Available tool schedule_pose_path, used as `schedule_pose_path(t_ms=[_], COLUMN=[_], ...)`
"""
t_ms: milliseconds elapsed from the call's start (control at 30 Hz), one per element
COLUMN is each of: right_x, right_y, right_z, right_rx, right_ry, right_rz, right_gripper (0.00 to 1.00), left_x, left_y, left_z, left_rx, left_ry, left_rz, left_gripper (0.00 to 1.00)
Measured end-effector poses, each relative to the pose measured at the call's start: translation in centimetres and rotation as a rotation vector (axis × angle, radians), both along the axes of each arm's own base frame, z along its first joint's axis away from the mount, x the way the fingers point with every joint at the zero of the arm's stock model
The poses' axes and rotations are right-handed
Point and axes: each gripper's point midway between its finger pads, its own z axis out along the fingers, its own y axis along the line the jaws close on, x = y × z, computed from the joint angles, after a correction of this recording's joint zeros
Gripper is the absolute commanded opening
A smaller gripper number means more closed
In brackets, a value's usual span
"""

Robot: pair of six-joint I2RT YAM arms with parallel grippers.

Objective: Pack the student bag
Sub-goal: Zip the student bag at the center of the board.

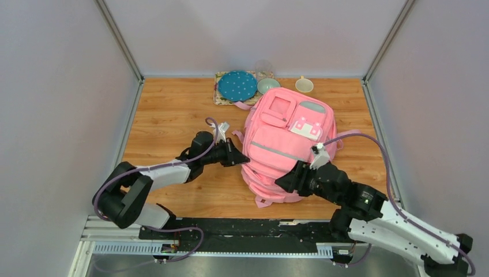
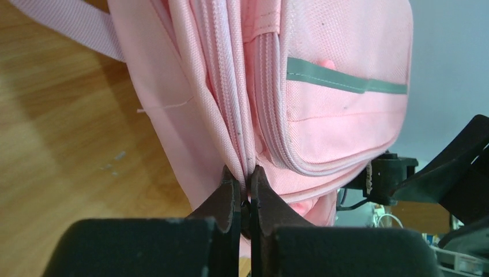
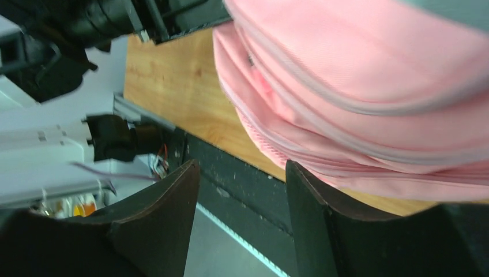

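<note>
The pink student bag (image 1: 288,135) lies front side up in the middle of the wooden table. My left gripper (image 1: 243,159) is at the bag's left side. In the left wrist view it (image 2: 247,180) is shut on the zip seam that runs along the side of the bag (image 2: 323,86). My right gripper (image 1: 285,182) is at the bag's near edge. In the right wrist view it (image 3: 242,173) is open and empty. One of its fingers (image 3: 305,196) is right next to the underside of the bag (image 3: 375,75), which looks lifted a little off the table.
A blue dotted plate (image 1: 237,85) on a mat, a green bowl (image 1: 268,85), a clear glass (image 1: 264,68) and a cream cup (image 1: 304,85) stand along the back edge. Grey walls close in the left, right and back. The arm rail (image 1: 230,231) runs along the near edge.
</note>
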Motion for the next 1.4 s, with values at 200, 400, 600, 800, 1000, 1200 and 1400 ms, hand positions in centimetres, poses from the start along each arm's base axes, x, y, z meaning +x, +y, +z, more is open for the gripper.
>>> schedule_pose_path(t_ms=[200,400,600,800,1000,1200,1400], right_x=[-1.8,-0.5,-1.0,-3.3,-4.0,-4.0,-3.2], right_y=[4.0,5.0,7.8,9.9,10.2,10.7,9.7], right_z=[-1.0,-3.6,-4.2,-6.8,-9.4,-9.1,-6.6], right_rx=[-0.128,-0.245,-0.222,-0.265,-0.341,-0.313,-0.218], right_ry=[-0.015,-0.03,-0.044,-0.031,-0.006,-0.01,-0.06], right_rz=[0.133,0.124,0.224,0.328,0.349,0.348,0.27], right_gripper=[0.56,0.51,0.46,0.47,0.49,0.56,0.51], left_x=[-3.0,-5.5,-6.9,-7.4,-8.1,-8.7,-10.2], left_y=[-0.9,1.0,2.3,2.2,2.3,2.8,3.5], left_z=[2.4,1.7,0.2,-0.3,-1.2,-2.1,-3.8], left_rx=[0.017,0.057,0.065,0.06,0.077,0.094,0.112], left_ry=[-0.082,-0.101,-0.105,-0.107,-0.101,-0.113,-0.087], left_rz=[-0.018,-0.013,-0.003,-0.018,-0.051,-0.067,-0.1], left_gripper=[0.0,0.0,0.12,0.25,0.33,0.41,0.43])
